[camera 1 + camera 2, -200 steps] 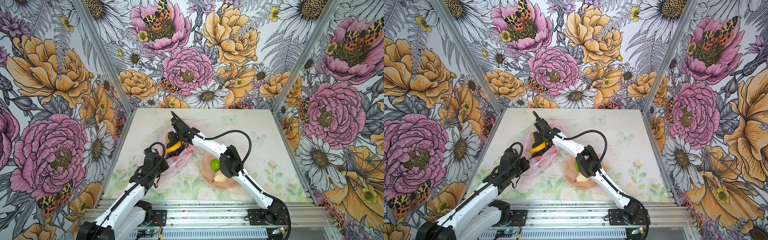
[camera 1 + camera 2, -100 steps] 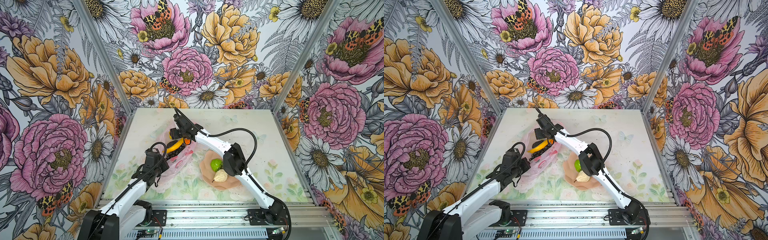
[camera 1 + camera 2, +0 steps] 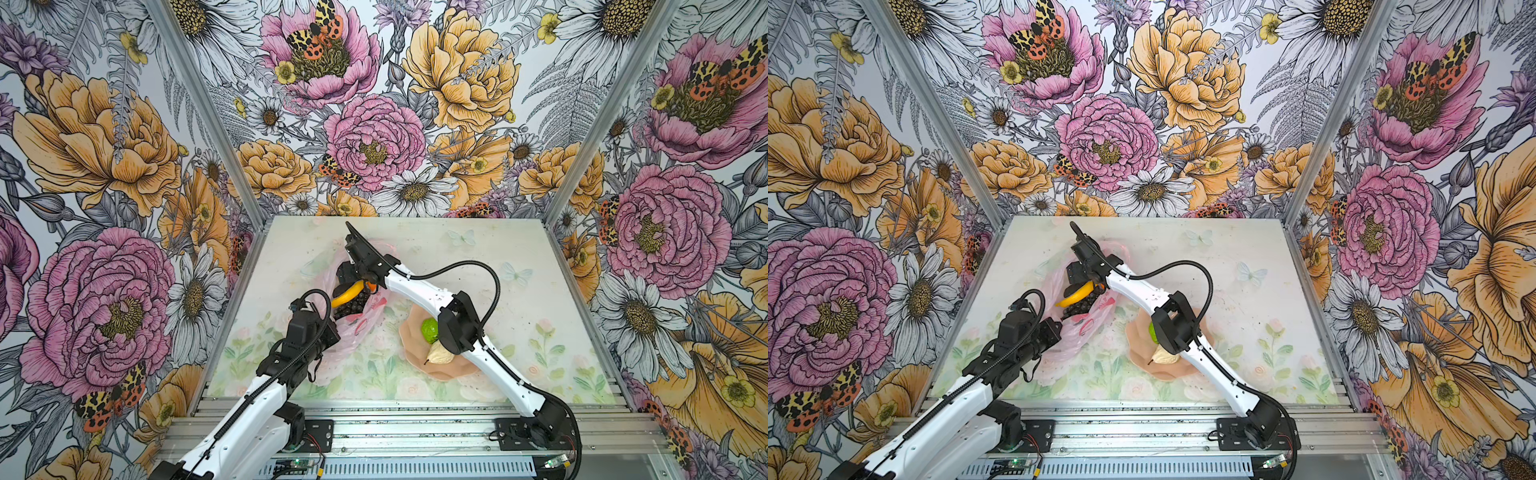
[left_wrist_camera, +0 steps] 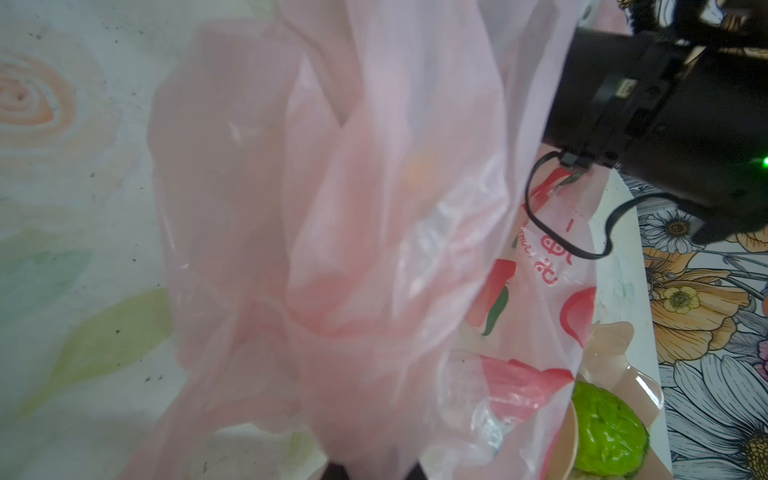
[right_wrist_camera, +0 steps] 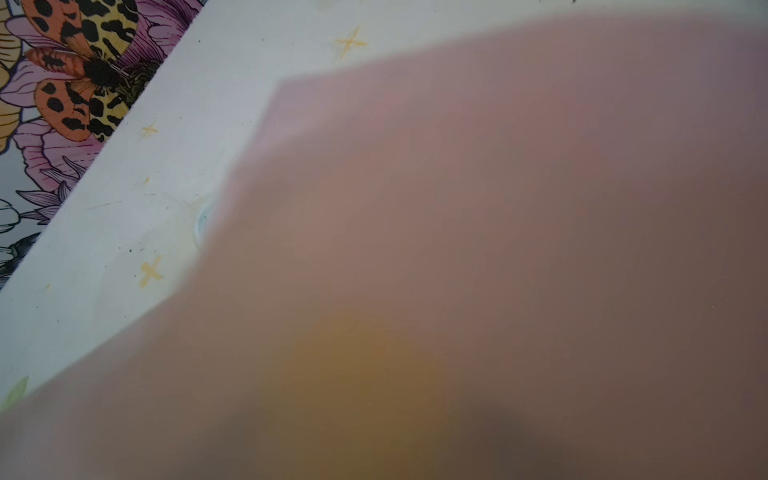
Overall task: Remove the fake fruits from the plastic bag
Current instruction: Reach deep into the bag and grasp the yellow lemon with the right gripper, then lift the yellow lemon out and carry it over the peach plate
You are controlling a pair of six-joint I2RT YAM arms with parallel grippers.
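- Top views both show the left arm nearest. It rises from the front rail with its elbow bent and its wrist aimed at the bag. The left hand [image 3: 330, 332] is clenched on the near end of the plastic bag [image 3: 357, 328]. In the left wrist view the pink film [image 4: 332, 208] gathers down into the hand.
- Just to the right on the counter [image 3: 478, 257], a peach plate [image 3: 453, 370] carries the lime-green fruit [image 3: 430, 330] and the pear [image 3: 440, 354]. Those two are out of the bag.
- The step in hand looks like fetching the next fruit. The banana [image 3: 347, 294] lies across the grape bunch [image 3: 351, 307] in the bag's open mouth, with an orange fruit [image 3: 371, 285] touching its far tip.
- The right arm reaches from its base over the plate, with its elbow above the lime-green fruit. Its forearm stretches toward the far left and its wrist pitches down into the bag.
- The right hand [image 3: 347, 272] sits just behind the banana, inside the bag's mouth. Pink film [image 5: 498, 208] veils its wrist view. It is open, but I cannot tell whether it is grasping anything.
- The next move seems to call for closing on one fruit, probably the banana on top, without trapping loose film. It should then be lifted clear while the left hand pins the bag.
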